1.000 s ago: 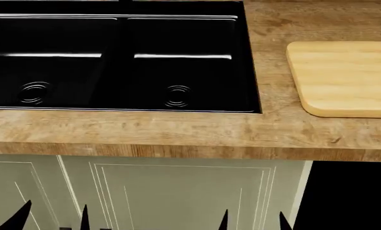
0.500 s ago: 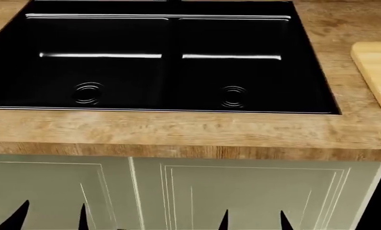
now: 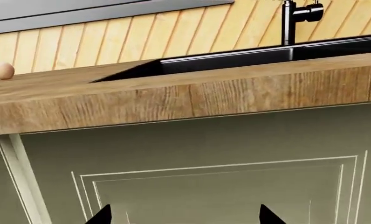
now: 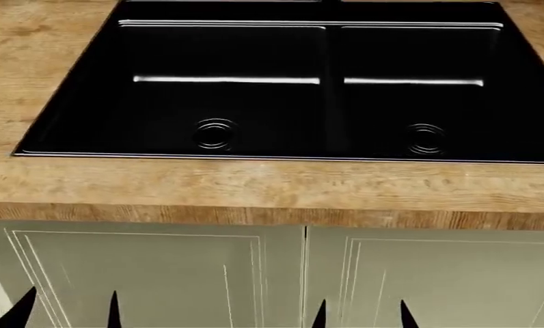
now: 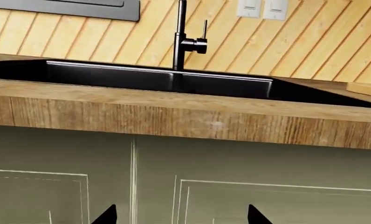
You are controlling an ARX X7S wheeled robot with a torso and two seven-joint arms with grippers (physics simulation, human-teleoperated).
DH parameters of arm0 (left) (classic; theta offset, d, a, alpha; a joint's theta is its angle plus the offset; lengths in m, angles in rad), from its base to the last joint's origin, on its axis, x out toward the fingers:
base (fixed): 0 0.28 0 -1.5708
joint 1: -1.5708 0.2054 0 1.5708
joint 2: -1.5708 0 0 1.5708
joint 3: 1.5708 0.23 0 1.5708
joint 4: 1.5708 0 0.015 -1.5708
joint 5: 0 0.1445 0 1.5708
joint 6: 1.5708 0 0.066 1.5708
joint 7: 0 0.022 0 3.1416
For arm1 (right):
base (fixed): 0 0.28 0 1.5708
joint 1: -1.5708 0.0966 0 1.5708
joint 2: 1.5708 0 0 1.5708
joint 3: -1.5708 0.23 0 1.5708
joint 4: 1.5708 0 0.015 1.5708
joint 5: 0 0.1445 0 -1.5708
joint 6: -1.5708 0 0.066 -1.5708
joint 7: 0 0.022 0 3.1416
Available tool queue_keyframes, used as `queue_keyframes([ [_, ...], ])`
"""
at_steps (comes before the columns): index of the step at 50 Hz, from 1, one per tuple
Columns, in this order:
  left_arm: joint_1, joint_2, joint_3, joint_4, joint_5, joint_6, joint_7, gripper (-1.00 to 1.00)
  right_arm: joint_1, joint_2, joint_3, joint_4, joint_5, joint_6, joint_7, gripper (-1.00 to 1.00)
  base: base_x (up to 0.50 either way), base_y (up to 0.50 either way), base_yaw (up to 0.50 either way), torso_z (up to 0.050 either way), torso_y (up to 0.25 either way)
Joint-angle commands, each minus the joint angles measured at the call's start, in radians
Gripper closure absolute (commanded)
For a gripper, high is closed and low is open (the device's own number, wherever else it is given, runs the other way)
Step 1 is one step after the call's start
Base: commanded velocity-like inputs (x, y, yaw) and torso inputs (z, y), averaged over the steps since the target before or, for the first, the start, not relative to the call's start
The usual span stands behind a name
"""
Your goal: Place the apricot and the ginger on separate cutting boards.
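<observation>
A small, smooth, pale pinkish fruit, the apricot [image 3: 2, 71], lies on the wooden counter far off in the left wrist view. A corner of a light wood cutting board [image 5: 367, 88] shows past the sink in the right wrist view. The ginger and the dark cutting board are out of view. My left gripper [image 4: 69, 316] [image 3: 185, 217] and right gripper [image 4: 361, 317] [image 5: 180, 217] hang low in front of the cabinet doors, below the counter edge. Both are open and hold nothing; only their dark fingertips show.
A black double sink [image 4: 253, 82] is set into the wood counter [image 4: 253, 195], with a black faucet [image 5: 184, 37] behind it. Pale green cabinet doors [image 4: 162, 280] stand right before both grippers. A slatted wood wall [image 5: 310, 42] backs the counter.
The head view has shifted left. The sink slid to the right in the picture and the light cutting board left the frame on the right. The grippers keep their place, open.
</observation>
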Motion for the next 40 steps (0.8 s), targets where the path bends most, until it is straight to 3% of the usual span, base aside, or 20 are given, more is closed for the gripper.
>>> queue_keyframes([
  [1, 0.0, 0.005, -0.007, 0.016, -0.021, -0.021, 0.009, -1.0, -0.008, -0.005, 0.008, -0.015, 0.0, 0.021, -0.016, -1.0, 0.0, 0.5, 0.0, 0.0, 0.0],
  [40, 0.002, -0.023, 0.031, 0.02, -0.041, -0.013, -0.021, -1.0, -0.002, 0.022, -0.026, -0.014, 0.026, 0.021, 0.015, -1.0, 0.0, 0.5, 0.0, 0.0, 0.0],
])
